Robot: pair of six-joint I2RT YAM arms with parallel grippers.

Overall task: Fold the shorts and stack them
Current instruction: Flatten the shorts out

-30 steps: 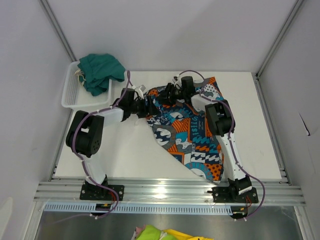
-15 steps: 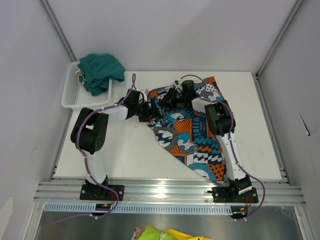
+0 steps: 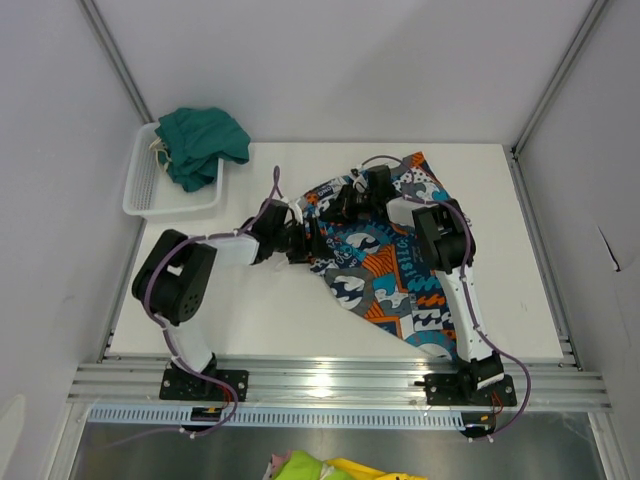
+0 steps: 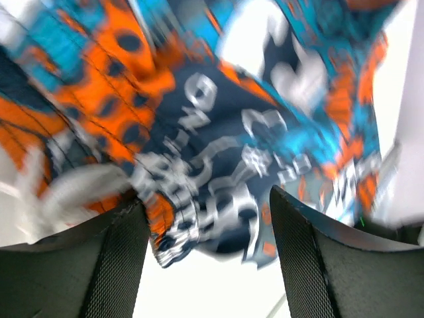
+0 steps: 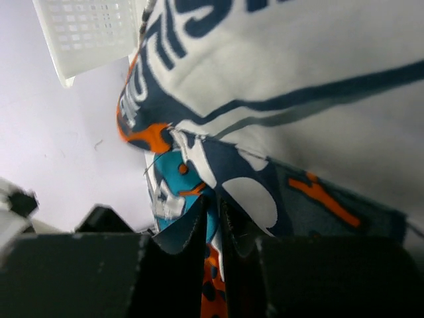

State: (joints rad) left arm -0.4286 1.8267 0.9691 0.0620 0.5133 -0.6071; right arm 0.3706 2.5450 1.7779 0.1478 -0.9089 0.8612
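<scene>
patchwork shorts (image 3: 385, 270) are lying crumpled mid-desk (image 3: 260, 310) | right pincer (image 5: 213, 225) is clenching a thin fold | left pincer (image 4: 209, 252) is gaping, released, at left hem | teal shorts (image 3: 200, 145) are bunching in far-left mesh basket (image 3: 145, 195)

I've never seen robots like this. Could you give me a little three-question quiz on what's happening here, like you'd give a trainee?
1. True or false: the teal shorts lie spread flat on the table.
2. What do the right arm's fingers pinch? A) the patterned shorts B) a towel C) nothing
3. Fill in: seen from above, the white basket sits at the table's far ___ corner.

Key: 1 false, they are bunched up in the basket; 2 A; 3 left.
</scene>
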